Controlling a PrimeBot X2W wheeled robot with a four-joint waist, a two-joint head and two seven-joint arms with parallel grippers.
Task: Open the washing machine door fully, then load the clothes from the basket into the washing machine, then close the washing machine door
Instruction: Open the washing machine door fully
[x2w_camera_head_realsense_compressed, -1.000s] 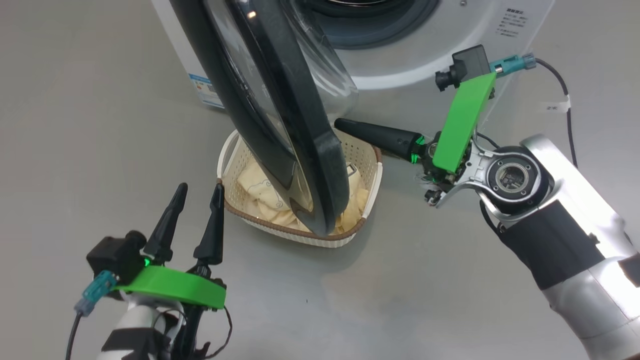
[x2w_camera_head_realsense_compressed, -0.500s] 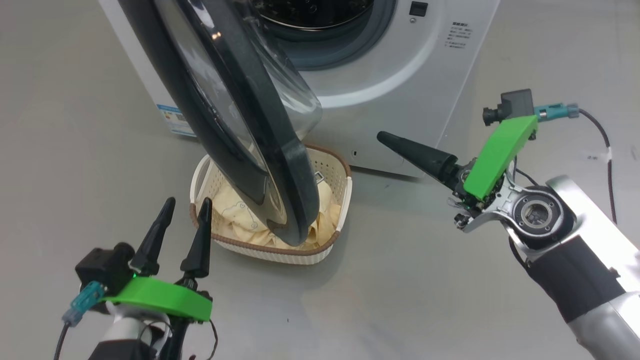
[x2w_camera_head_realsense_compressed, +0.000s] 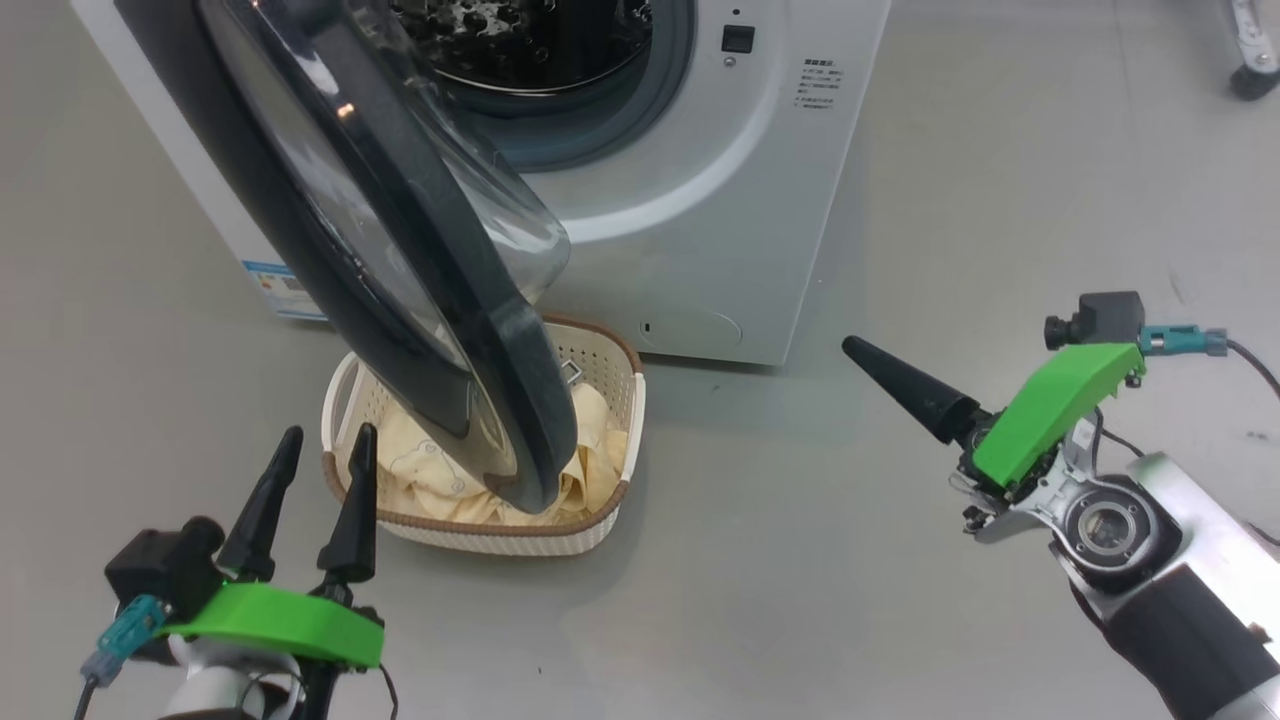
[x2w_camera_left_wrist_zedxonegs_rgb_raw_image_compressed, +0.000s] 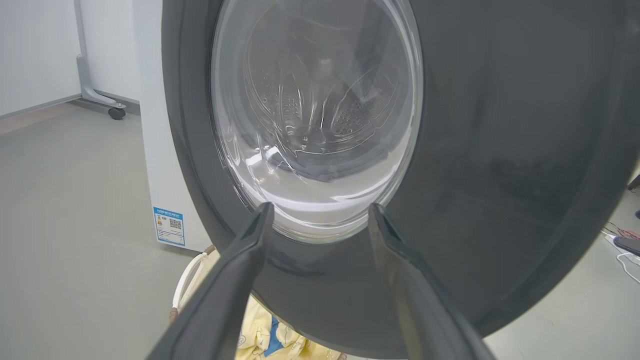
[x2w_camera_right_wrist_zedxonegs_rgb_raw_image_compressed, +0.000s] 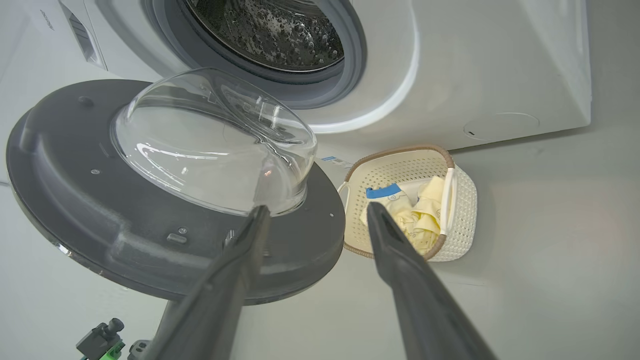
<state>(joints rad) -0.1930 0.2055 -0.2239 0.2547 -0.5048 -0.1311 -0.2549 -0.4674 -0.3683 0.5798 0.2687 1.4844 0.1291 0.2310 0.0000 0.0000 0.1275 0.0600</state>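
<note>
Round black-rimmed glass washing machine door (x2w_camera_head_realsense_compressed: 520, 400) stands open. Cream perforated plastic basket (x2w_camera_head_realsense_compressed: 500, 540) of pale yellow clothes (x2w_camera_head_realsense_compressed: 420, 470) sits on the floor by it. Both released, empty: left pincer (x2w_camera_head_realsense_compressed: 328, 432), right pincer (x2w_camera_right_wrist_zedxonegs_rgb_raw_image_compressed: 316, 207).

Left hand (x2w_camera_head_realsense_compressed: 330, 430), right hand (x2w_camera_right_wrist_zedxonegs_rgb_raw_image_compressed: 317, 206): long black fingers (x2w_camera_head_realsense_compressed: 905, 385), green brackets (x2w_camera_head_realsense_compressed: 1050, 410), silver forearms (x2w_camera_head_realsense_compressed: 1205, 510), teal plugs (x2w_camera_head_realsense_compressed: 1185, 340)

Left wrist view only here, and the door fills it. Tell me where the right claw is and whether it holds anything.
Observer: The right claw is open and empty, off to the right of the washing machine, clear of the door.
Operator: Now report the drum.
Observer: The part of the drum in view is bare perforated steel, no garment.
Operator: Give me the basket's load.
Observer: The basket sits on the floor under the door's lower edge, holding pale yellow clothes, a blue collar on top.
</note>
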